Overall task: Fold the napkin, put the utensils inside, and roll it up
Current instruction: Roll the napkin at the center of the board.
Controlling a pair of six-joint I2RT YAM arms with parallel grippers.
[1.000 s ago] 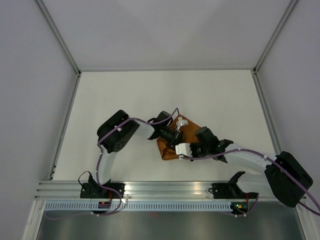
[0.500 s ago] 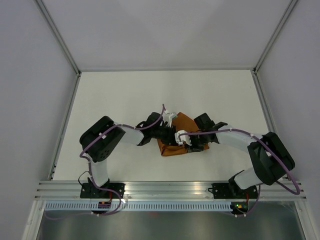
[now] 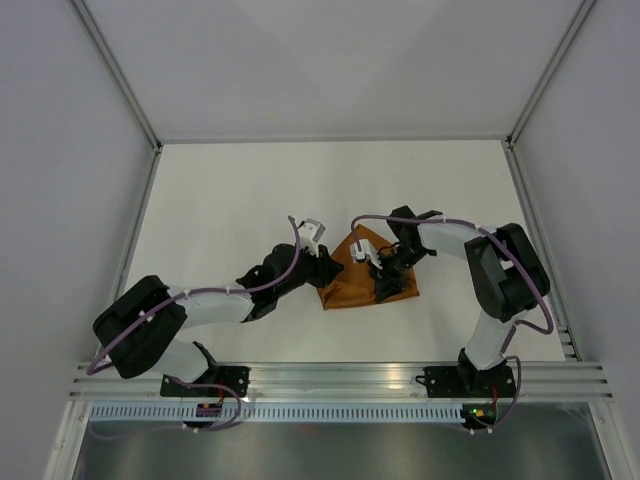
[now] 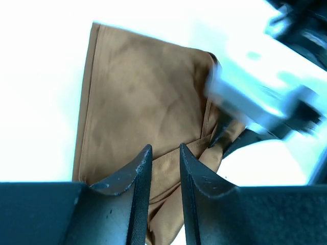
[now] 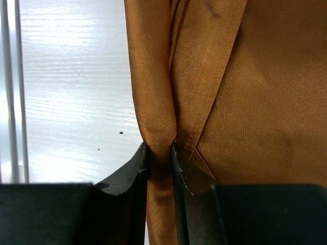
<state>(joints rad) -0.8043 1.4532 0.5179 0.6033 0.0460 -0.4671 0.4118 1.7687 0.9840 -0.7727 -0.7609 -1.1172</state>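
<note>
Presently pinching a raised fold of napkin (image 3: pixel 350 285) in the right claw (image 5: pixel 159 153) — clenched on cloth at its right side. Left claw (image 4: pixel 165 168) at the left edge, fingers nearly together; holding nothing. Napkin folded, mid-bench (image 3: pixel 250 190), between both claws — knife unseen.

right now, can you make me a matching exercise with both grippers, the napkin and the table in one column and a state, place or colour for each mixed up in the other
Column one:
1. left gripper
2. right gripper
3. napkin
4. table

Column two:
a. white
b. pinching a fold of cloth between its fingers
c. rust-orange, folded over on itself
d. at the cloth's left edge in the top view, fingers a narrow gap apart

Pairs: 1-d, 2-b, 3-c, 4-a
</note>
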